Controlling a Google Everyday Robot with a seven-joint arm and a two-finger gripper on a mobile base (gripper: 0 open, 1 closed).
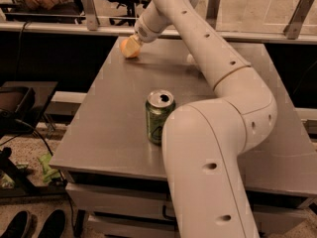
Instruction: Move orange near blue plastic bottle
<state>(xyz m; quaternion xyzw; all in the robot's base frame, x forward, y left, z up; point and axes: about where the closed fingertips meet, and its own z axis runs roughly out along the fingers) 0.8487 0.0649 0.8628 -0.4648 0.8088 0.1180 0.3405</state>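
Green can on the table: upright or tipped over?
Upright: the green can stands on its base, round top facing up. The pincer is far behind it, at the orange.

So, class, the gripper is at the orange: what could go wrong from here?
The orange lies close to the far left corner of the table, with the gripper at it: a nudge could roll it off. The green can stands upright close beside the lower link of the arm; swinging the arm might topple it.
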